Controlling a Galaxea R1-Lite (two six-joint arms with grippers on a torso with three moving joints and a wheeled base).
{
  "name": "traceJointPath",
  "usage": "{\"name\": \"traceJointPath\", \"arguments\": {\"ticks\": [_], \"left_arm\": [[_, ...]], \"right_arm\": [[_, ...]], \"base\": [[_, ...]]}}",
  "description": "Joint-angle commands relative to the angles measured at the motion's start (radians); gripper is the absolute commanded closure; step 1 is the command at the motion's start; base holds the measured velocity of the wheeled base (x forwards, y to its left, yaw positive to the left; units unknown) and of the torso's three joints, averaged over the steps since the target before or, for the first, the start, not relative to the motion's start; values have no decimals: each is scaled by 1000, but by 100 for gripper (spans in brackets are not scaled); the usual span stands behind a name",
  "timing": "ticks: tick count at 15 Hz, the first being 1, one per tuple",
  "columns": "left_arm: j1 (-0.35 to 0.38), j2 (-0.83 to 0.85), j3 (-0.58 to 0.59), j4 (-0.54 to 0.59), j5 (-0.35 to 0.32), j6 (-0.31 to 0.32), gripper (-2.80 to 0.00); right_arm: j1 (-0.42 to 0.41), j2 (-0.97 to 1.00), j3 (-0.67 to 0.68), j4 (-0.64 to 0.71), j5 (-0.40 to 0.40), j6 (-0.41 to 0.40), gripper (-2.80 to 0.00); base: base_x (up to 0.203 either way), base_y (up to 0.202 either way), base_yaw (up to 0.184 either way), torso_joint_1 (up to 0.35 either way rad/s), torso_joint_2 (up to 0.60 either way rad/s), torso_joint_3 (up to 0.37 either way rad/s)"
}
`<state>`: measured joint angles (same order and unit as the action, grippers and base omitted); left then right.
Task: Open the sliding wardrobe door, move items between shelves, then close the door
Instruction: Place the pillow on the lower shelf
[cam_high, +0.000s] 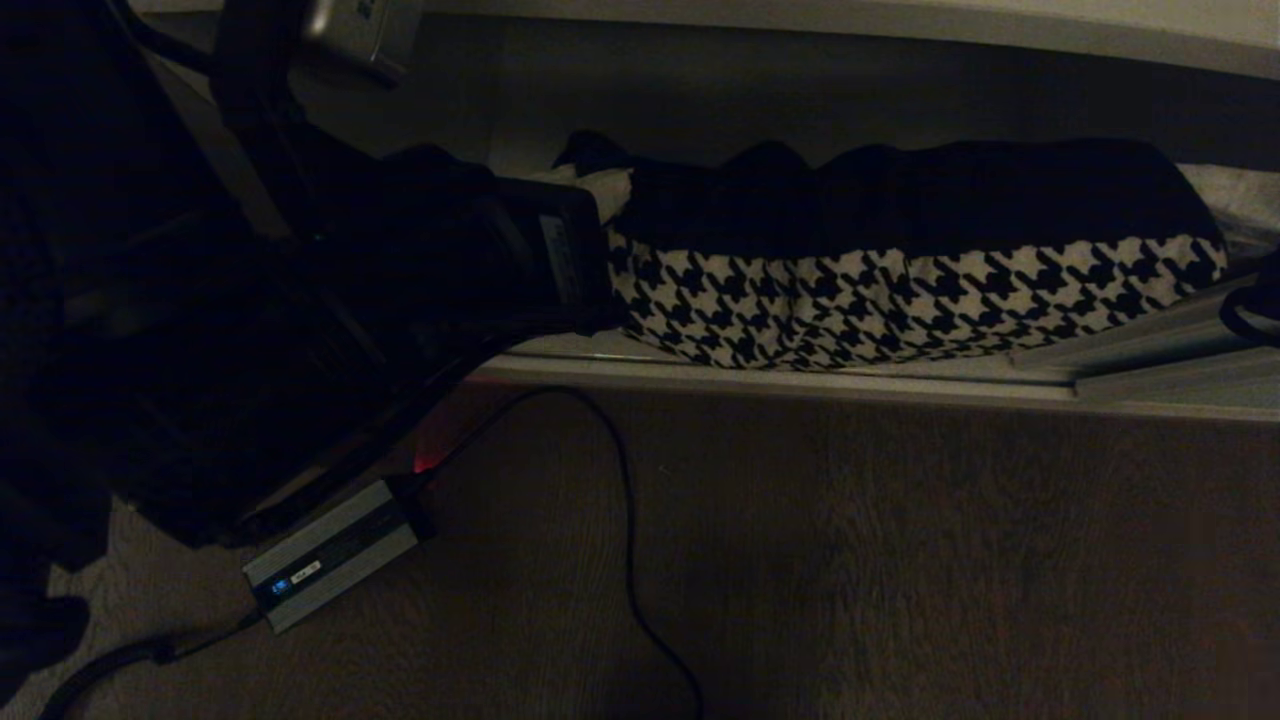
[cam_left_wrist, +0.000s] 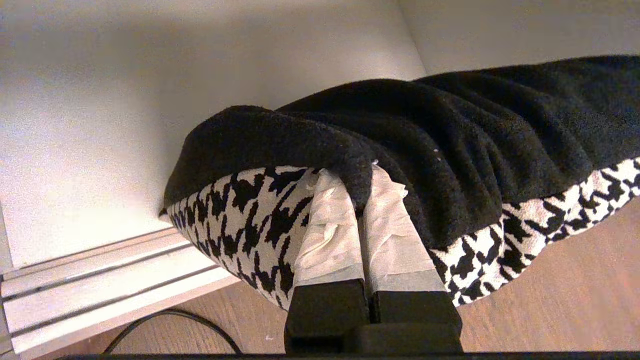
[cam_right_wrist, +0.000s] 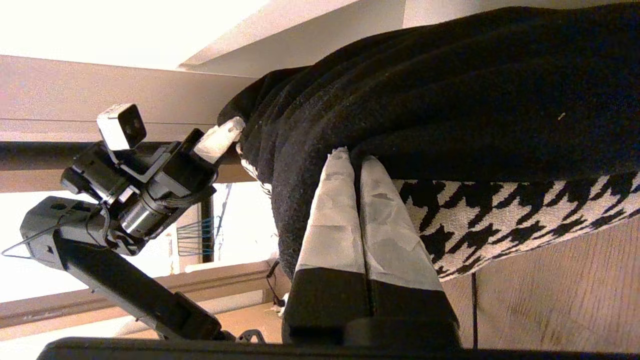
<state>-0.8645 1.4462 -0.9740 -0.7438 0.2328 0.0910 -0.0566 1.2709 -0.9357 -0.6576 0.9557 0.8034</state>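
Note:
The cushion (cam_high: 900, 300), with a houndstooth band below a dark plush face, lies lengthwise along the wardrobe's bottom edge. My left gripper (cam_left_wrist: 362, 177) is shut on a fold of dark fabric at the cushion's (cam_left_wrist: 475, 150) left end. It also shows in the head view, left gripper (cam_high: 608, 195), and in the right wrist view, left gripper (cam_right_wrist: 220, 137). My right gripper (cam_right_wrist: 352, 156) is shut on the cushion's (cam_right_wrist: 475, 100) other end, where dark fabric meets houndstooth; it is outside the head view. A pale shelf board (cam_high: 560, 345) shows under the cushion. The sliding wardrobe door is out of view.
The ribbed metal floor track (cam_high: 1150, 350) runs along the wardrobe front and appears again as the track (cam_left_wrist: 100, 280). A grey power box (cam_high: 330, 560) and its black cable (cam_high: 630, 560) lie on the wood floor (cam_high: 950, 560). White inner wall (cam_left_wrist: 150, 100) stands behind the cushion.

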Motion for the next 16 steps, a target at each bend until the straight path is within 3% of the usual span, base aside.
{"name": "traceJointPath", "arguments": {"ticks": [1, 13, 16], "left_arm": [[0, 2, -2, -5, 2, 1, 0], [-50, -81, 101, 1, 8, 24, 0], [-50, -80, 68, 7, 11, 24, 0]], "right_arm": [[0, 5, 3, 0, 5, 7, 0], [0, -90, 67, 0, 5, 45, 0], [0, -102, 68, 1, 5, 45, 0]], "base": [[0, 0, 0, 0, 0, 0], [0, 0, 0, 0, 0, 0], [0, 0, 0, 0, 0, 0]]}}
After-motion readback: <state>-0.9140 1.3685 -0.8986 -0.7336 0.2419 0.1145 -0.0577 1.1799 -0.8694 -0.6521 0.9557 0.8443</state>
